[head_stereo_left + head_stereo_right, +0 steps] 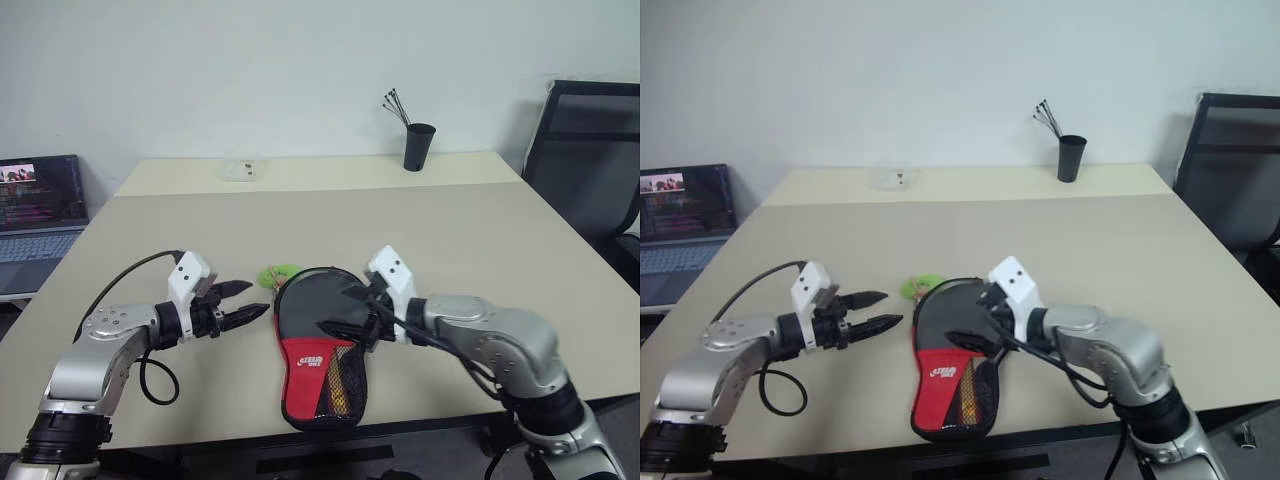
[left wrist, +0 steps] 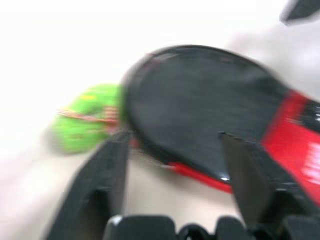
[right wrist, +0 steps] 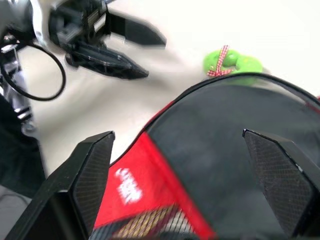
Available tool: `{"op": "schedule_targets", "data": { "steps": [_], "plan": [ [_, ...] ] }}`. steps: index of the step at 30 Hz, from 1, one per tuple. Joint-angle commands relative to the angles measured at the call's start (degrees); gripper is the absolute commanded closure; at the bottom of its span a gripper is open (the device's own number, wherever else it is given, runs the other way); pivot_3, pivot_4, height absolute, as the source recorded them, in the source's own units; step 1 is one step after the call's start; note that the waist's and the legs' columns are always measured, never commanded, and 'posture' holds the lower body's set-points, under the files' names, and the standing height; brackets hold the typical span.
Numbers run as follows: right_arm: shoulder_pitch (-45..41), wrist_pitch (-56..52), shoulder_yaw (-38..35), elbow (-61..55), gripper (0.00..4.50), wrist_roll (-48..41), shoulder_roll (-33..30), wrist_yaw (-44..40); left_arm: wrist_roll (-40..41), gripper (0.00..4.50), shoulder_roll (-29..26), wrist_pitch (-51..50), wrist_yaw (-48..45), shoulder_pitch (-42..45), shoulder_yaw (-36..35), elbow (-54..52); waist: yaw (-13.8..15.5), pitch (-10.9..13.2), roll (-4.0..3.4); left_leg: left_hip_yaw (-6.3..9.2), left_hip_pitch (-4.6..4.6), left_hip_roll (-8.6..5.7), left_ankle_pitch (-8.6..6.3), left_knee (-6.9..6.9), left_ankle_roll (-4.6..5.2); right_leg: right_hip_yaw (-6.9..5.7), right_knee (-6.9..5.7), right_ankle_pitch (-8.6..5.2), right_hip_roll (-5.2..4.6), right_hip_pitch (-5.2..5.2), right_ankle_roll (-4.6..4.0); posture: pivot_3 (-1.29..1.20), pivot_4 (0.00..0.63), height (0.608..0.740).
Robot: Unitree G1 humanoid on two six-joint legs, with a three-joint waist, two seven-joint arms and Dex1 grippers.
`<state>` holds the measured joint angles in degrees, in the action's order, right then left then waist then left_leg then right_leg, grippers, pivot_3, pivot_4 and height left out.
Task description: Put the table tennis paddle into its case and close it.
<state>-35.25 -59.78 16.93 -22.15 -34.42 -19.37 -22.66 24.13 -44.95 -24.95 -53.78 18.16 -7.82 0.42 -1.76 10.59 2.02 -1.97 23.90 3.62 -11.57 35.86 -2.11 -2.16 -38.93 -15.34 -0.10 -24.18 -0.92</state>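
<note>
Where the beige bench (image 1: 480, 250) comes nearest the robot, the case (image 1: 318, 345) lies flat, its round black end pointing away and its red panel with white lettering and black mesh pocket toward the front edge. Through the mesh something tan and red shows, which looks like the handle of the table tennis paddle (image 1: 343, 385) lying inside; the rest of the paddle is covered by the black fabric, and whether the zipper is fully drawn cannot be told.

The left pincer (image 1: 242, 303) hovers just to the left of the case, apart from it, pointing at its round end; its two black fingers stand spread with nothing between them. In the left wrist view the case's dark round face and red rim lie beyond those parted fingers.

The right pincer (image 3: 185, 170) hangs over the right side of the case's round part, its fingers set wide apart and gripping nothing, with the black fabric and red panel seen between them in the right wrist view.

A small green toy (image 1: 281, 273) with a red-and-white ribbon sits just behind the case's round end, on the left. A black cup (image 1: 419, 146) holding thin sticks stands at the far side of the bench, a small clear box (image 1: 241, 168) to its left. A laptop (image 1: 38, 215) sits off the left side, a dark chair (image 1: 585, 160) to the right.
</note>
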Motion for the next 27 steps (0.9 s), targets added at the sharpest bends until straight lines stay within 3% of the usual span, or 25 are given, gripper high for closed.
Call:
{"op": "schedule_targets", "data": {
  "steps": [1,12,20,26,27],
  "plan": [
    [-1.54,6.68,3.53,3.99,0.00,5.67,2.41,-0.70,-3.22,0.02,0.92,2.70,3.20,3.40,-0.16,4.02,0.05,0.00,0.00,0.00,0.02,0.00,0.00,0.00,0.00,-0.01,0.00,0.00,0.00,-0.01,0.00,0.00,0.150,0.740],
    [-0.31,10.46,5.39,7.68,0.00,12.02,5.50,-2.56,-9.61,0.02,9.36,0.70,11.08,19.90,4.10,25.55,0.39,-0.05,0.11,-0.01,0.07,-0.08,0.00,0.14,-0.01,-0.10,-0.06,0.02,-0.02,0.03,0.02,0.00,0.150,0.740],
    [0.42,11.06,5.05,8.36,0.00,14.49,7.35,-2.70,-15.55,0.02,13.01,4.19,8.04,27.13,9.37,40.77,0.15,-0.06,0.11,-0.07,0.07,-0.05,0.00,0.14,-0.01,-0.07,-0.06,0.02,0.01,0.02,0.01,0.00,0.150,0.740],
    [0.83,11.20,4.55,8.44,0.00,15.75,8.32,-2.67,-17.35,0.02,14.25,6.06,5.95,29.25,10.18,45.53,0.27,-0.07,0.12,-0.05,0.03,-0.07,0.01,0.18,-0.02,-0.11,-0.10,0.02,0.01,0.07,0.01,0.00,0.150,0.740],
    [0.89,11.22,4.47,8.49,0.00,15.87,8.49,-2.61,-17.48,0.18,14.43,6.25,5.88,29.41,10.15,45.83,0.30,-0.07,0.13,-0.04,0.03,-0.08,0.01,0.18,-0.02,-0.11,-0.10,0.02,0.01,0.08,0.01,0.00,0.150,0.740]
  ]
}}
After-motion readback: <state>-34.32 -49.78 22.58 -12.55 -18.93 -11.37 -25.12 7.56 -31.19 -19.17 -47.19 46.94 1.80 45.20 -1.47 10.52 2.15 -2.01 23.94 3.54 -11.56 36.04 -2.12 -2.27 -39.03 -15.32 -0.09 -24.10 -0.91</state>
